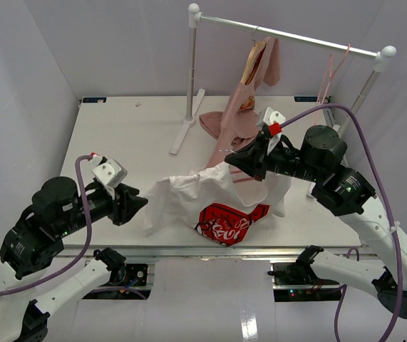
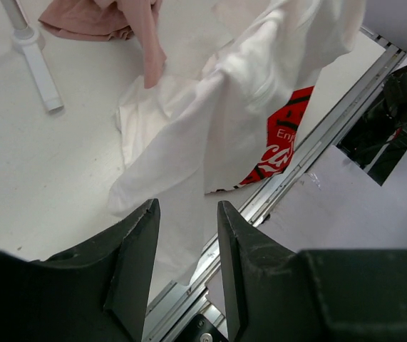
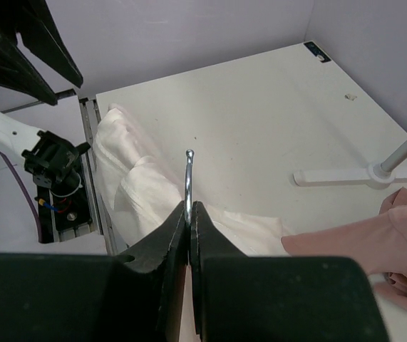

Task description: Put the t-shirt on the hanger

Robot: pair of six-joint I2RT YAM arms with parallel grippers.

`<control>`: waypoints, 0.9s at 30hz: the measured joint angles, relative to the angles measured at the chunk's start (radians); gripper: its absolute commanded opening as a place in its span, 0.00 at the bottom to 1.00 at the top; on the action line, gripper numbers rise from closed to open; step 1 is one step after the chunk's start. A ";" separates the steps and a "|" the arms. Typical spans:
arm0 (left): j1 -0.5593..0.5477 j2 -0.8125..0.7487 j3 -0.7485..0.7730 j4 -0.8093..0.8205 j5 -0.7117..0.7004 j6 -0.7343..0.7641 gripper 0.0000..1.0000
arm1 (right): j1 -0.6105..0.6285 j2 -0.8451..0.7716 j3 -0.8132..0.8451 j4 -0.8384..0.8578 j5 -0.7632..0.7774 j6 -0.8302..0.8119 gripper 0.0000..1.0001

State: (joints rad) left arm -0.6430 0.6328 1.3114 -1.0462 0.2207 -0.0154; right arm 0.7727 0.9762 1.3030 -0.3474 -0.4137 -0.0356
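Top external view: white table (image 1: 132, 135) with a garment rail (image 1: 289, 33) standing at its far side.
T-shirt position: the t-shirt (image 1: 210, 189) sits at the table's near edge. Its upper part is raised in a tent shape under the right gripper (image 1: 235, 162), and its lower part rests on the table.
Red graphic (image 1: 224, 222): faces the near edge, partly folded.
Pink garment (image 1: 239, 114): hangs from the rail, its lower end on the table just behind the t-shirt.
Left gripper (image 2: 187, 206): fingers parted with nothing between them. It is level with the t-shirt's left edge, near the cloth but apart from it.
Right gripper state: fingers closed tight on a thin metal hook.
Hanger (image 3: 188, 178): only the hook shows, upright above the fingertips. The body is hidden, and the t-shirt drapes directly below the grip.
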 measured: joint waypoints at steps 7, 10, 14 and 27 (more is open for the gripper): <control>0.000 -0.023 -0.112 0.055 -0.075 -0.043 0.50 | 0.000 -0.014 0.052 -0.003 0.000 0.008 0.08; 0.000 -0.015 -0.171 0.115 -0.074 -0.060 0.50 | 0.000 -0.015 0.053 -0.005 0.000 0.010 0.08; 0.000 0.001 -0.241 0.207 -0.046 -0.079 0.12 | 0.000 -0.015 0.053 -0.011 0.000 0.012 0.08; 0.000 -0.018 -0.235 0.280 -0.245 -0.149 0.00 | -0.012 -0.047 0.026 -0.023 0.049 -0.007 0.08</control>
State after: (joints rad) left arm -0.6430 0.6151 1.0760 -0.7657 -0.0243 -0.1648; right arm 0.7604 0.9289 1.3287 -0.3701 -0.3651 -0.0421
